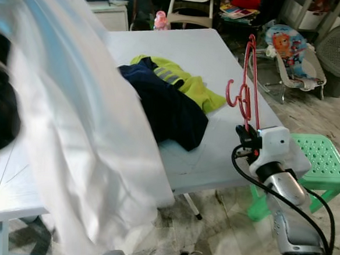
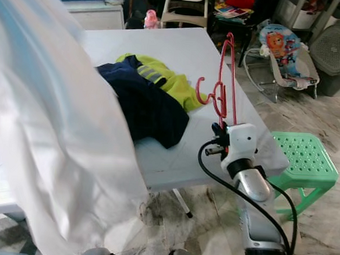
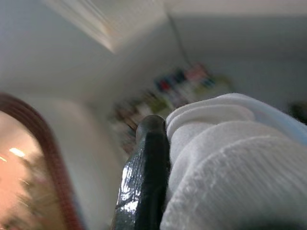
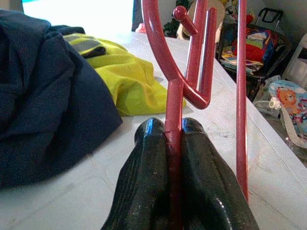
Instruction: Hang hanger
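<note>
- Right gripper (image 4: 173,139), lower right of the head view, is pinching the red hanger (image 1: 247,86) by one thin bar, keeping it upright above the white table (image 1: 226,155) edge
- Left gripper (image 3: 158,158) is clamping the white garment (image 1: 82,133), which is draping down the left, seemingly ready to take the hanger
- Navy (image 1: 171,110) and yellow clothes (image 1: 190,85) are lying at frame centre

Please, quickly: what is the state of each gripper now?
Left gripper: shut on white garment.
Right gripper: shut on red hanger.
</note>
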Available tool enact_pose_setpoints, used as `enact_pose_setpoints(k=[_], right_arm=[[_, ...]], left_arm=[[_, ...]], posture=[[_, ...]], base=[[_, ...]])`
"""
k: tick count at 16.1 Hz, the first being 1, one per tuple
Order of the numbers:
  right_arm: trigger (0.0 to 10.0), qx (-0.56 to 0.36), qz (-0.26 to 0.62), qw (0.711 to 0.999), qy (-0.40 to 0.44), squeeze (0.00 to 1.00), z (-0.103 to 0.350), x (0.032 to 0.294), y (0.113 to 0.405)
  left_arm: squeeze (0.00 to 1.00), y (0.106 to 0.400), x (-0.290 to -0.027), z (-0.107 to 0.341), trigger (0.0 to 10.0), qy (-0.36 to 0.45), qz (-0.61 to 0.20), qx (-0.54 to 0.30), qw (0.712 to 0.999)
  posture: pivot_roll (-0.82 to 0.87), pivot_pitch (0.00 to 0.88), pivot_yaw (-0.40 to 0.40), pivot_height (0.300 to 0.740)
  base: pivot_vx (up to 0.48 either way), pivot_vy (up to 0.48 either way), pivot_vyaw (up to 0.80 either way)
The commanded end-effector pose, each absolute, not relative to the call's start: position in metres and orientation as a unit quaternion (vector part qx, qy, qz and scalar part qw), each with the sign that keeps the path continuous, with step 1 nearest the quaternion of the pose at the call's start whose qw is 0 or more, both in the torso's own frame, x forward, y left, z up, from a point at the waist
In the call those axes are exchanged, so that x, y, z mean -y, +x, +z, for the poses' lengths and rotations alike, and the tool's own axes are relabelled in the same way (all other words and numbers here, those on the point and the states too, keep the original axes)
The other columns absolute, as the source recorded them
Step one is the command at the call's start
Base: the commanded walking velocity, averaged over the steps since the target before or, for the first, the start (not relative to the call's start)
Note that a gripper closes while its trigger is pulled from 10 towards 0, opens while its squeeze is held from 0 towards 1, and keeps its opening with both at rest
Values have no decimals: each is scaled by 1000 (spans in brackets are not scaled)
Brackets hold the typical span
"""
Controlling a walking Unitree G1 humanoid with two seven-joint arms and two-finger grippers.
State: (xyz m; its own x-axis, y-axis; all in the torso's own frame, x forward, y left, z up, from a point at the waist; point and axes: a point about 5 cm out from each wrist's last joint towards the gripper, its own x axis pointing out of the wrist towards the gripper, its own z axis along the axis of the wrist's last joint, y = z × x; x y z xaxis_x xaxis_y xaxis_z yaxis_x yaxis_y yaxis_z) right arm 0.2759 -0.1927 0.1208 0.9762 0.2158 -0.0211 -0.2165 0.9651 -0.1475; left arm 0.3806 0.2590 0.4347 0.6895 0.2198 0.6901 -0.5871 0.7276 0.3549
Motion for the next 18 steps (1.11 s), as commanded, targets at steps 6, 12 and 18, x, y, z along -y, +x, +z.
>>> enact_pose_setpoints(k=[6, 12, 18], right_arm=[[10000, 2, 124, 990, -68, 0, 128, 186, 279], [10000, -20, 135, 988, -70, 0, 121, 186, 270], [10000, -35, 155, 985, -63, 0, 117, 179, 273]], left_arm=[[0, 372, -234, 471, 10000, 348, 224, 368, 832], [0, 420, -207, 304, 10000, 303, 101, 150, 936], [1000, 412, -208, 201, 10000, 178, 8, -52, 983]], posture=[[-87, 0, 25, 740], [-111, 0, 20, 740], [-75, 0, 14, 740]], base=[[0, 0, 0], [0, 0, 0], [0, 0, 0]])
